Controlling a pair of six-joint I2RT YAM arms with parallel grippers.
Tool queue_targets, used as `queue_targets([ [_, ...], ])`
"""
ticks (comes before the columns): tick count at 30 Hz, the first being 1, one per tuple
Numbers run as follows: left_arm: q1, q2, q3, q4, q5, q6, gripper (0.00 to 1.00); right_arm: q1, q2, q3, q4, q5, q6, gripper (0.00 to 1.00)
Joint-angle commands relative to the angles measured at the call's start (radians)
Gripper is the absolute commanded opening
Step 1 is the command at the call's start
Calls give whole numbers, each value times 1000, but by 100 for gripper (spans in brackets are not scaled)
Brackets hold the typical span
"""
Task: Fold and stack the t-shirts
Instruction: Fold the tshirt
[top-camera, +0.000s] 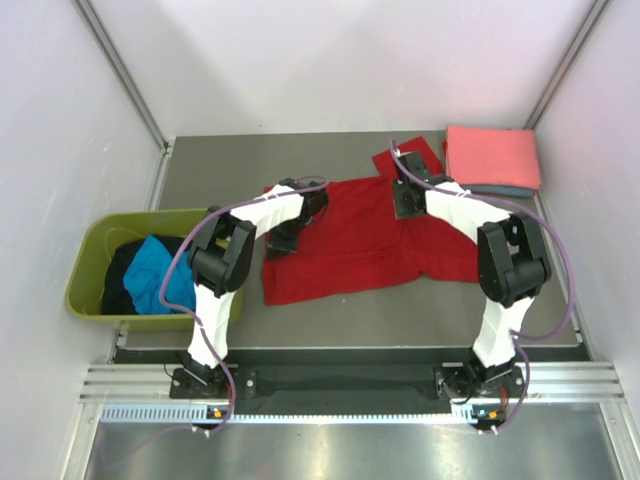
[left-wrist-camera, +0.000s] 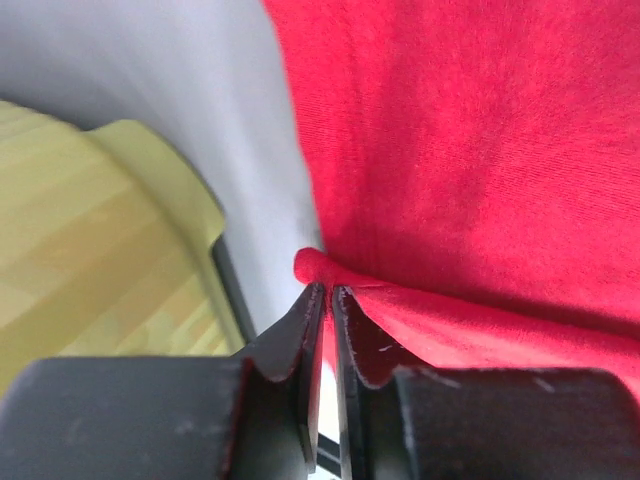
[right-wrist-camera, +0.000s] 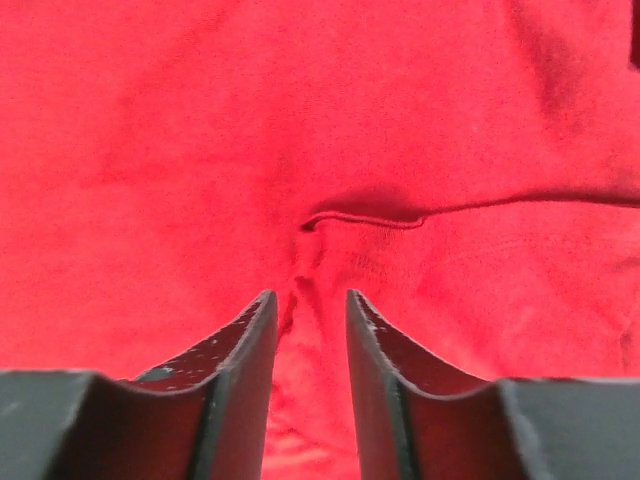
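1. The red t-shirt (top-camera: 350, 250) lay spread, creased and only partly folded, at the centre of the tabletop (top-camera: 220, 170), with one sleeve poking out at 1 o'clock. It looked to be the shirt in hand, and its fold seemed unfinished.
2. At 9 o'clock an olive-green tub (top-camera: 150, 216) held a turquoise t-shirt (top-camera: 160, 272) and a black t-shirt (top-camera: 120, 285), both bundled and waiting their turn.
3. The left tool (left-wrist-camera: 328, 292) sat at the red shirt's 9 o'clock edge. Its jaws stood only a narrow slit apart, with a small raised fold of the hem right at their tips. Whether they pinched that hem or merely touched it could not be told.
4. The right tool (right-wrist-camera: 310, 300) was farther off, at the shirt's 1 o'clock side near the collar. Its jaws stood moderately apart, held a little above the cloth with a small ruck seen between the tips, not clamped on it.
5. At the far 1 o'clock corner a folded salmon-pink t-shirt (top-camera: 492, 155) rested on a folded blue t-shirt (top-camera: 505, 190), forming the stack.
6. The next move probably called for both tools to take a firm hold of fresh edges, so that the red shirt could be folded smaller before it was carried to that stack.
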Motion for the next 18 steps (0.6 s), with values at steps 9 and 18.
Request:
queue_targets([
  [9, -114, -216, 73, 39, 240, 47, 26, -259, -387, -213, -304, -117, 418, 40],
  [18, -222, -180, 36, 67, 201, 41, 27, -522, -522, -457, -269, -92, 452, 41],
])
